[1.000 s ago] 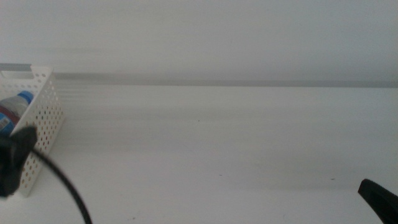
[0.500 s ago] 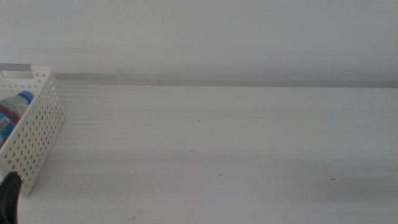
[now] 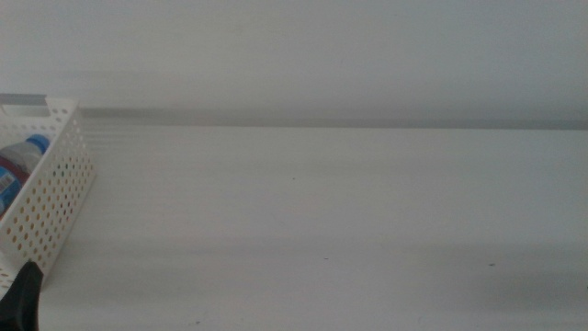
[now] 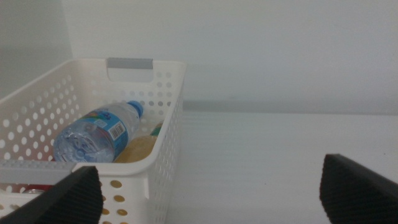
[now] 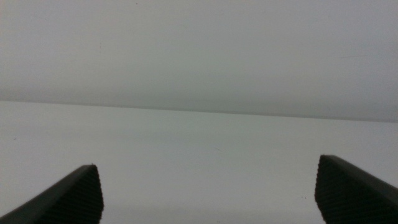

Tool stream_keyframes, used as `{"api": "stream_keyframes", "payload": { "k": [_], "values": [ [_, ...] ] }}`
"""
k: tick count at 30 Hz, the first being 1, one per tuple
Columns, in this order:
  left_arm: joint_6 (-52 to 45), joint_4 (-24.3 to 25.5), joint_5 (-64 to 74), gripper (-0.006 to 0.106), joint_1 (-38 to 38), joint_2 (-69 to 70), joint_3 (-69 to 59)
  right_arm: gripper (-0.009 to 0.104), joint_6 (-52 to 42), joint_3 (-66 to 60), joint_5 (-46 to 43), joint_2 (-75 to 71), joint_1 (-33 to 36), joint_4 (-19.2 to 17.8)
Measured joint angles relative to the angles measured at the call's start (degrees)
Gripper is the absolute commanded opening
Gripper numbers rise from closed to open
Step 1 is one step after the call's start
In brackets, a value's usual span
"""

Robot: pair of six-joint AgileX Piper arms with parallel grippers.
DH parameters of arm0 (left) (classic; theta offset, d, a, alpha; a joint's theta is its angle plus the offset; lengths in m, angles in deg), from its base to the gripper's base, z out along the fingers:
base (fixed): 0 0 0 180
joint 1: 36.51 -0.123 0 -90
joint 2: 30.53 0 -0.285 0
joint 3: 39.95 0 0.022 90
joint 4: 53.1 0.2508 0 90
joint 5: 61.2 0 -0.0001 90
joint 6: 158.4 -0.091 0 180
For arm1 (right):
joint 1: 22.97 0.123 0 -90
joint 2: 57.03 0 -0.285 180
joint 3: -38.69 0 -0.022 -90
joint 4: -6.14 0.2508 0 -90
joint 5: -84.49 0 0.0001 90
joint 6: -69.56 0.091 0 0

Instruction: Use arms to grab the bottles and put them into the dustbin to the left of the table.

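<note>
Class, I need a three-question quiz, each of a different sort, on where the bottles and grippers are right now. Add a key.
1. True or false: the water bottle lies inside the dustbin.
2. The left gripper is: A open, holding nothing; B shut on a bottle; C inside the dustbin.
3. Fill in: the right gripper faces only the bare ____.

Key: 1 true; 2 A; 3 table.

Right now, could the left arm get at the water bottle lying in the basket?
Probably yes: the left gripper is open beside the basket, and the water bottle lies uncovered on top.
</note>
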Motion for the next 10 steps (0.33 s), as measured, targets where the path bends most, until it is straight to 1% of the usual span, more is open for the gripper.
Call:
{"api": "stream_keyframes", "payload": {
  "k": [10],
  "values": [
    [0.0, 0.24, -1.27, 0.094, 0.0, 0.0, 0.0, 0.091, 0.0, 0.0, 0.0, 0.0, 0.0, -0.1]
  ]
}}
